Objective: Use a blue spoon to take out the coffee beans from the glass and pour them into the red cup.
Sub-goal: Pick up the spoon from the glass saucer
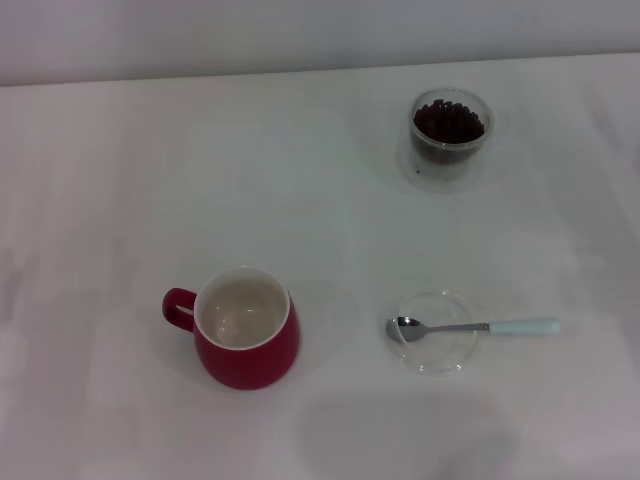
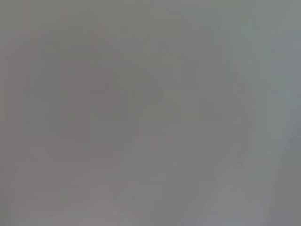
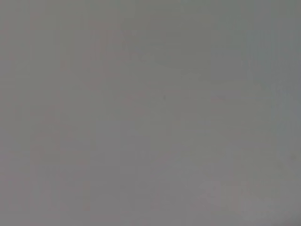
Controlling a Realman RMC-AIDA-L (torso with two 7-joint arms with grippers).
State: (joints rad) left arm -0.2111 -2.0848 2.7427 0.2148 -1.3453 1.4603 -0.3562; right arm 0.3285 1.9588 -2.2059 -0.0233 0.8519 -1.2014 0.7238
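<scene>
Blue spoon point(image 1: 470, 326) lies across the saucer point(image 1: 437, 352); no gripper visible

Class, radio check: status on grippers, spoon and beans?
Both grippers out of view. Blue spoon on saucer, untouched. Coffee beans in glass. Red cup empty.

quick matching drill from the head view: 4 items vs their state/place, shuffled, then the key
1. red cup
2. glass
3. blue spoon
4. saucer

A. far right, full of coffee beans
B. clear and flat, under a metal bowl
C. near left, empty, handle pointing left
D. lying flat, pale handle pointing right

Pairs: 1-C, 2-A, 3-D, 4-B
</scene>
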